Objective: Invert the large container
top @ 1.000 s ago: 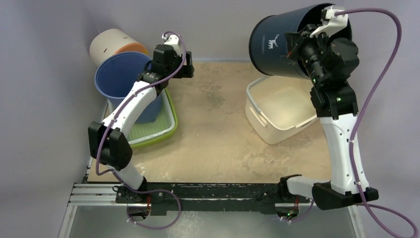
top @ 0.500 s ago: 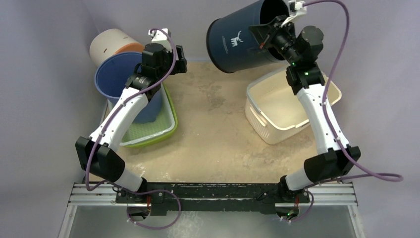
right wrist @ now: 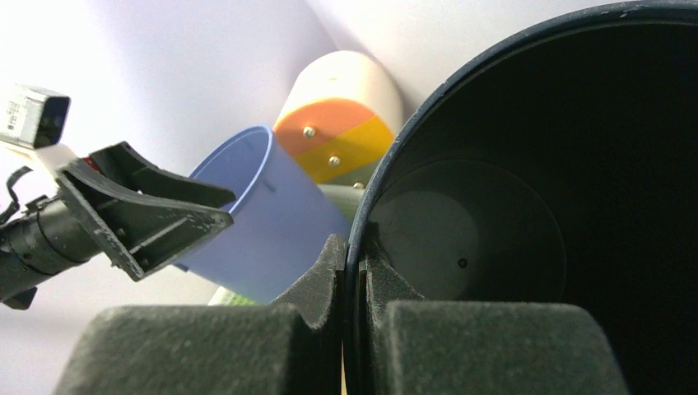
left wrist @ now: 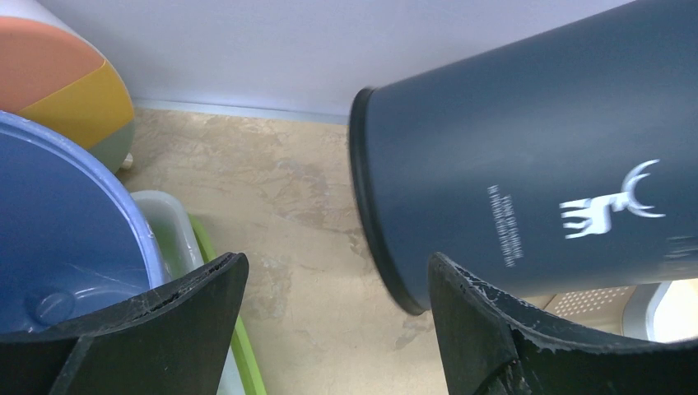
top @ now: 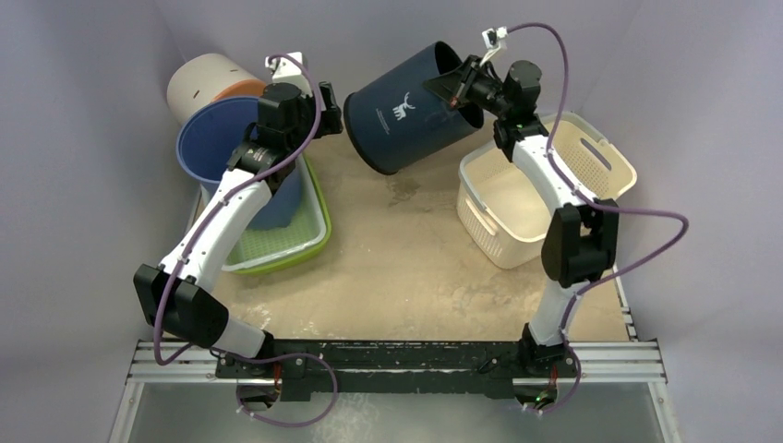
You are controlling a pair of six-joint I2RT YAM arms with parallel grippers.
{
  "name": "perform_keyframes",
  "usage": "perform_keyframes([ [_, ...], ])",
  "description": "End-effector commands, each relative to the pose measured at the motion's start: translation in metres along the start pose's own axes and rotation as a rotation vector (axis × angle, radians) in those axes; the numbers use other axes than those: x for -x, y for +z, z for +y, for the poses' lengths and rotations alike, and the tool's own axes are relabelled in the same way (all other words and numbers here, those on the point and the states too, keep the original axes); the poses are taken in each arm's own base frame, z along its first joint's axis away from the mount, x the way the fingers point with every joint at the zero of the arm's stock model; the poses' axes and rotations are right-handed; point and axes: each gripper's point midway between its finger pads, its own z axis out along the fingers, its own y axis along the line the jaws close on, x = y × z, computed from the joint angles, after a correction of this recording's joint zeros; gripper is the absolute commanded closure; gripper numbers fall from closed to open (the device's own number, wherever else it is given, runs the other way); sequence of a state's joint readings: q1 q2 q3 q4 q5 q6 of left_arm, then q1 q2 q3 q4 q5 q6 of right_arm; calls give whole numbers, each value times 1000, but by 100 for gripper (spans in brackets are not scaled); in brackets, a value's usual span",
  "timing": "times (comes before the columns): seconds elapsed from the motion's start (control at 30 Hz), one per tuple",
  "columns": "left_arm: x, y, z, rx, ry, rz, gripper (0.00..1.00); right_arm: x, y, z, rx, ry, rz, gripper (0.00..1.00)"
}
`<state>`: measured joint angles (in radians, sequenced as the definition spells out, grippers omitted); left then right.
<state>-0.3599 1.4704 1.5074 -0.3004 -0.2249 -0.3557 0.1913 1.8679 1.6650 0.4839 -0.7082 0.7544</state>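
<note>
The large container (top: 406, 115) is a dark navy bin with a white deer logo. It hangs tilted over the back middle of the table, base down-left and mouth up-right. My right gripper (top: 456, 89) is shut on its rim. In the right wrist view one finger is inside the container (right wrist: 510, 222) and one outside, and the right gripper (right wrist: 354, 255) pinches the thin wall. My left gripper (top: 330, 109) stands open just left of the base, not touching. In the left wrist view the container (left wrist: 535, 181) fills the upper right, its base edge above the open left gripper (left wrist: 337, 284).
A blue bucket (top: 217, 148) stands in a green tray (top: 291, 245) at the left. Behind the bucket lies a white, orange and yellow cylinder (top: 208, 83). A white slotted basket (top: 480, 217) sits at the right, under my right arm. The back wall is close.
The right arm has swung the container left and down from the far right, tipping its base toward the left gripper. The left gripper shifted slightly left and stayed open.
</note>
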Motion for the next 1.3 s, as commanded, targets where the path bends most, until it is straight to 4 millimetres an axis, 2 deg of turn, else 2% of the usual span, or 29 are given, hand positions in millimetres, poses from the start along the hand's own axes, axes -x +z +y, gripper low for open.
perform_keyframes([
  [0.0,32,-13,4,14,-21,-100,21,80,-5,101,339,-176,-190,100],
  [0.13,34,-15,7,31,-11,-109,21,56,7,101,424,-60,-142,100],
  [0.3,34,-15,11,45,-4,-109,21,29,28,106,452,-14,-66,100],
  [0.6,32,-10,11,52,6,-95,21,-11,43,107,478,103,30,100],
  [0.87,28,-5,12,59,13,-79,21,-64,55,52,351,207,145,100],
  [0.97,27,-6,14,70,17,-74,21,-82,57,26,277,240,194,100],
  [1.17,23,-5,18,83,23,-64,21,-94,50,-35,78,221,232,99],
  [1.27,20,-3,21,88,24,-57,21,-100,43,-67,-23,182,263,93],
])
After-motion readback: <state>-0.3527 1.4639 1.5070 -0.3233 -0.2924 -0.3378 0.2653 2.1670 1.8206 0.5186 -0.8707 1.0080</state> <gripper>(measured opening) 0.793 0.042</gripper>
